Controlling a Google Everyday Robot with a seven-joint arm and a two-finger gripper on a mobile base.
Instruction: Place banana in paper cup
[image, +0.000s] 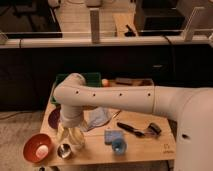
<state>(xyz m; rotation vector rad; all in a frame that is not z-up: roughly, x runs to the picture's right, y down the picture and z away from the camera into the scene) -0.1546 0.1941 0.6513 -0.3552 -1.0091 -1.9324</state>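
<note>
Matt wooden table (150, 147), shiny metal cup (64, 150), glossy white arm (125, 97), gripper (70, 136) above table

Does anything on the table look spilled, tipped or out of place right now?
Nothing stands out. The claw hangs open well above the table's front-left area, beside the upright metal cup. The orange bowl holds a white ball; the blue cup stands upright.

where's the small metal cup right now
The metal cup stands near the table's front left edge in the camera view, between the orange bowl and the gripper above it.
</note>
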